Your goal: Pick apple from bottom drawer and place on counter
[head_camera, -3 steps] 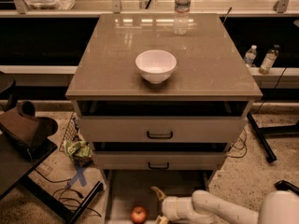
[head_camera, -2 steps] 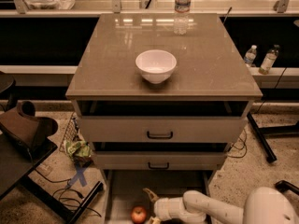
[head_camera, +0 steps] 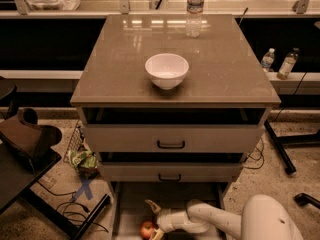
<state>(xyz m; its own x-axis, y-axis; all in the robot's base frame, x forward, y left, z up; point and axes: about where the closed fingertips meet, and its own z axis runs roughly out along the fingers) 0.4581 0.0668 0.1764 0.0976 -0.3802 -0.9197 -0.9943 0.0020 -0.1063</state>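
the counter point(head_camera: 225, 69) surface holds a white bowl point(head_camera: 167, 70); bottom centre, the gripper point(head_camera: 151, 219), fingers apart, sits beside the apple point(head_camera: 146, 229) in the bottom drawer point(head_camera: 130, 209).

Robotics test lab. A drawer cabinet point(head_camera: 172, 144) stands on speckled floor point(head_camera: 250, 196); loose cables point(head_camera: 75, 216) lie to its left, bottles point(head_camera: 287, 64) on a shelf point(head_camera: 300, 79) to its right; a robot's end effector point(head_camera: 154, 219), fingers spread, reaches into its bottom drawer point(head_camera: 130, 204).

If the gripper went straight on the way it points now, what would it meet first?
Most likely the apple, just ahead of the open gripper low in the bottom drawer; depth is unclear, though.
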